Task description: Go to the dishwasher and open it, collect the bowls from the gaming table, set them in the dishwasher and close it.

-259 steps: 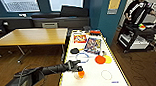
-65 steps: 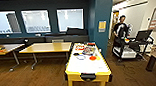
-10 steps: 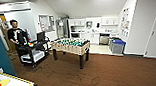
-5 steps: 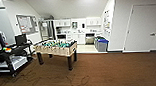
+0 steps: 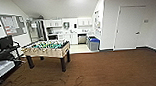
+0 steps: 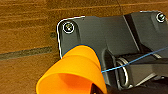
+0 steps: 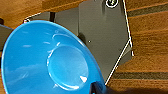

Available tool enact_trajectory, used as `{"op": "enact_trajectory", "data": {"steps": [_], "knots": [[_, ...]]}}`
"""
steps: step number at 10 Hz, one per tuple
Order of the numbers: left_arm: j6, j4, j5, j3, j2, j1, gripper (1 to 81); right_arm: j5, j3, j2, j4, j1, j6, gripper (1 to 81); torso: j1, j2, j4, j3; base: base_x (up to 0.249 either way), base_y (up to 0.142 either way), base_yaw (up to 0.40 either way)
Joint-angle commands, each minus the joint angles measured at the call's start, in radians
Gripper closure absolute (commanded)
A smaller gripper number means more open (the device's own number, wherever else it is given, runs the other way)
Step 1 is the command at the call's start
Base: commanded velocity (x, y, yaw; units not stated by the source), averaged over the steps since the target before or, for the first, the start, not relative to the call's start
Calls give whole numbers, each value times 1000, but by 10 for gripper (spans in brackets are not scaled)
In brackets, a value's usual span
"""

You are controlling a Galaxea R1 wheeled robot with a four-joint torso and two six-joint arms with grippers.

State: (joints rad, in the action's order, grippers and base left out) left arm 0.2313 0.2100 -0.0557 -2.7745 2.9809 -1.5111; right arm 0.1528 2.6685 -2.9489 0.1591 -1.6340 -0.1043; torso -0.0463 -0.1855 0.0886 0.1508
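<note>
Room: brown floor (image 5: 107,70) stretching ahead, white door (image 5: 129,26) on the right wall.
Foosball table (image 5: 46,48): standing left of centre, green field, dark legs.
Kitchenette: white cabinets (image 5: 68,22) at the far end, on pale flooring.
Dishwasher (image 5: 82,38): the steel front under the counter at the back, looks closed, well apart from us.
Bins (image 5: 93,43): blue-lidded, just right of the dishwasher.
Cart (image 5: 5,58): black, at the left edge, monitor on top.
Left gripper: an orange bowl (image 6: 72,72) sits right at it, rim tilted, above the floor; whether the jaws are clenched on it, cannot tell.
Right gripper: a blue bowl (image 7: 50,60) sits close against it, inside facing the camera; jaw state, cannot tell.
</note>
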Motion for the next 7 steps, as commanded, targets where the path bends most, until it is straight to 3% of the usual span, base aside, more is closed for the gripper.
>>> {"op": "enact_trajectory", "data": {"steps": [1,7], "knots": [[2,5,56,-2,-12,42,811,-45,-3,8,10,41,3,811,0,0,0,0,0,0,0],[-3,8,56,-2,-14,42,811,-45,-1,8,11,41,3,811,0,0,0,0,0,0,0]]}}
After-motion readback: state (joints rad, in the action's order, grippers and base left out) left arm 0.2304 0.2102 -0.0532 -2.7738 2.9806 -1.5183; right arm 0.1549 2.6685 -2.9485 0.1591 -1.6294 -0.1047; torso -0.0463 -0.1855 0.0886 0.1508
